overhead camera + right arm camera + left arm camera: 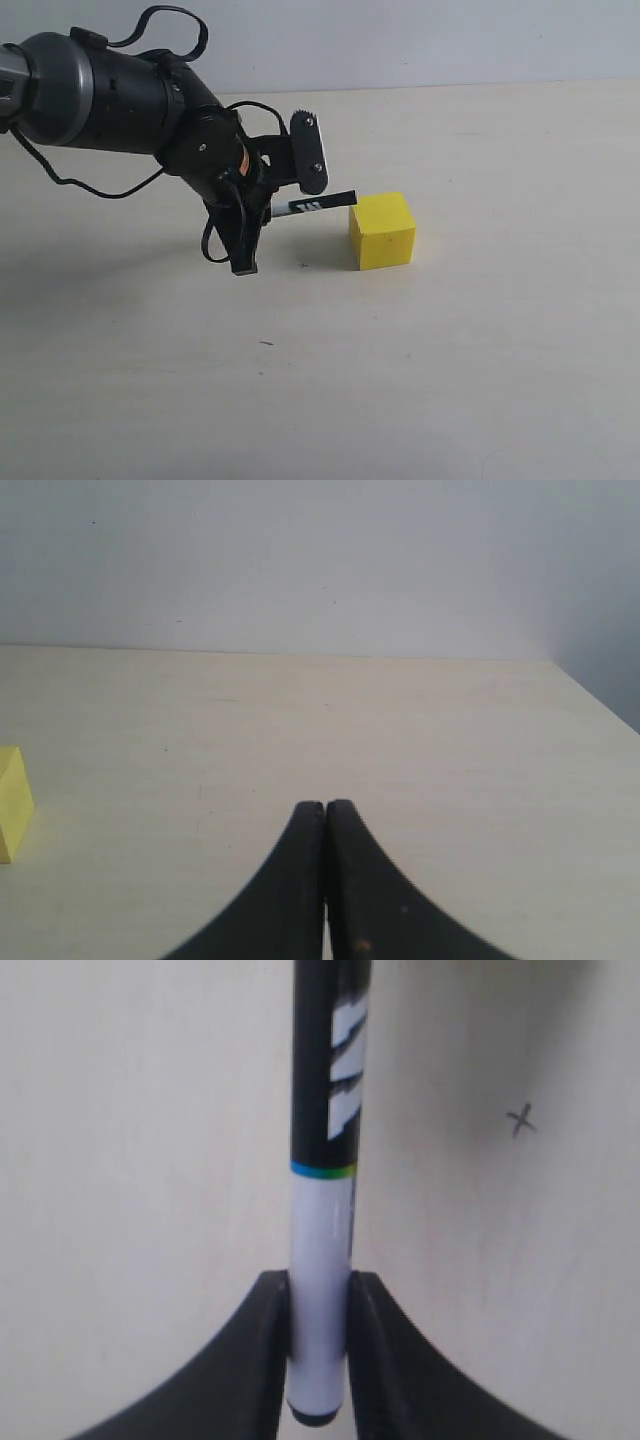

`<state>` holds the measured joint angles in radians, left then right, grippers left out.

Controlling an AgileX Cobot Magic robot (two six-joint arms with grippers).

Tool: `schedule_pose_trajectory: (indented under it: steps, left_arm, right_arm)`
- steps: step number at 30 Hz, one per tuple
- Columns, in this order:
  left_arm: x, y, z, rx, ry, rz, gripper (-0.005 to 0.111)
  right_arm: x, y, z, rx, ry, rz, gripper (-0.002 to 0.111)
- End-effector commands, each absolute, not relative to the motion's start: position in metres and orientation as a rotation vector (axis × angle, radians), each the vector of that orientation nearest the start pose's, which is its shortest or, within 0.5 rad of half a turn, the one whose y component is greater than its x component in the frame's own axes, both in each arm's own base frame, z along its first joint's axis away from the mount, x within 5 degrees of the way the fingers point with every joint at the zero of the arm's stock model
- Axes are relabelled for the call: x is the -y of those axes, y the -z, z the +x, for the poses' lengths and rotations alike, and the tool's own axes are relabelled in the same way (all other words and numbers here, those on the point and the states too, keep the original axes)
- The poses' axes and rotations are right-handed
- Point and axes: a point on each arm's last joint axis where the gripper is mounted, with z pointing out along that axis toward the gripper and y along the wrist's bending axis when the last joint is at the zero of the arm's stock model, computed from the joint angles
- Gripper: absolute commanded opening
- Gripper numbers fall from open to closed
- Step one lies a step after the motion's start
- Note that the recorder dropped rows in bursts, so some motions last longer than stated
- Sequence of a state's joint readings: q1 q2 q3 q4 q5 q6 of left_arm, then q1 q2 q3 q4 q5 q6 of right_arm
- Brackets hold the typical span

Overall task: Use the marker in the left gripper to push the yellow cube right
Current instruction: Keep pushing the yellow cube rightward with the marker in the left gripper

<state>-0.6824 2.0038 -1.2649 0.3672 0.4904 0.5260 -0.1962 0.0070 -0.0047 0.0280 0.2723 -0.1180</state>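
Note:
The yellow cube (pixel 382 230) rests on the pale table (pixel 450 350), right of centre in the exterior view; a slice of it (pixel 12 800) shows at the edge of the right wrist view. My left gripper (pixel 280 205) is shut on the marker (pixel 312 205), clamping its white barrel (pixel 320 1290) between both fingers. The marker's black half points right, and its tip meets or nearly meets the cube's upper left edge. The cube is out of the left wrist view. My right gripper (pixel 325 808) is shut with nothing in it, away from the cube, and is outside the exterior view.
A small pen-drawn cross (pixel 521 1119) marks the table beside the marker, also seen as a cross mark (pixel 303 265) left of the cube's base. A short dark scratch (pixel 266 343) lies nearer the front. A grey wall (pixel 320 560) backs the table.

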Motion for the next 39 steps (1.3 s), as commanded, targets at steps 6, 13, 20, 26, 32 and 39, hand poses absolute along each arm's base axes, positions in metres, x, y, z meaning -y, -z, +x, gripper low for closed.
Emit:
schedule_pose_trajectory:
  steps: [6,13,20,26,32,39]
  left_arm:
    - [0.205,-0.161,0.333,-2.194,-0.413,1.756,0.0]
    - [0.202,-0.138,0.327,-2.283,-0.461,1.885,0.0]
    - [0.297,-0.119,0.316,-2.09,-0.361,1.928,0.0]
    - [0.284,-0.127,0.323,-2.165,-0.445,1.914,0.0]
    - [0.281,-0.128,0.327,-2.157,-0.469,1.91,0.0]
    - [0.324,-0.124,0.308,-1.938,-0.342,1.937,0.0]
  right_arm:
    - [0.01,-0.189,0.054,-1.753,0.21,0.089,0.0]
    - [0.01,-0.189,0.054,-1.753,0.21,0.089,0.0]
    - [0.01,-0.189,0.054,-1.753,0.21,0.089,0.0]
    - [0.01,-0.189,0.054,-1.753,0.21,0.089,0.0]
    - [0.01,-0.189,0.054,-1.753,0.21,0.089,0.0]
    - [0.01,-0.189,0.054,-1.753,0.21,0.089,0.0]
